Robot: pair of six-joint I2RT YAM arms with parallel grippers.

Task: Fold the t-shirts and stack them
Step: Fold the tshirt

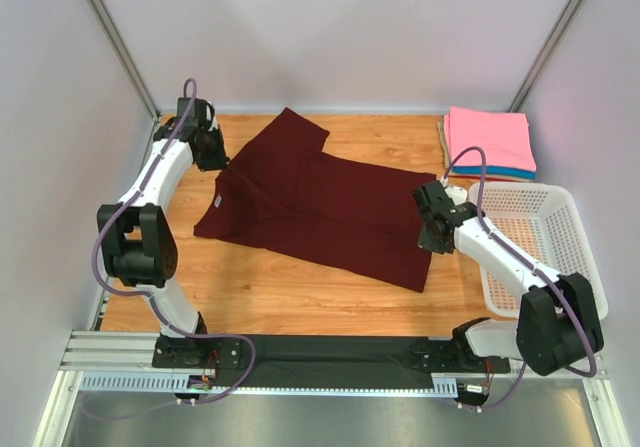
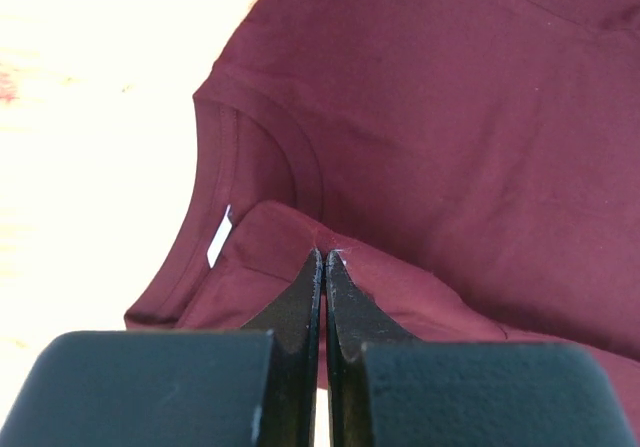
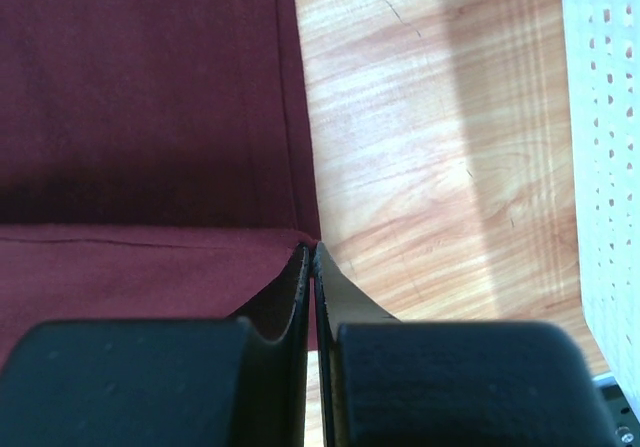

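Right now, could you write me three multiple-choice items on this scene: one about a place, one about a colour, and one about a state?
1. Where is the folded stack?
A. At the far right, behind the basket
B. Inside the basket
C. Beside the left arm's base

2. What colour is the stack's top shirt?
A. Tan
B. White
C. Pink

3. What state is the left gripper in?
A. Wide open
B. Shut on the maroon shirt
C. Shut on the basket rim

Answers:
1 A: the top view shows the stack beyond the basket's far rim.
2 C: pink covers the pile, and other colours show only at its edges.
3 B: the left wrist view shows the jaws closed, pinching a raised maroon fold.
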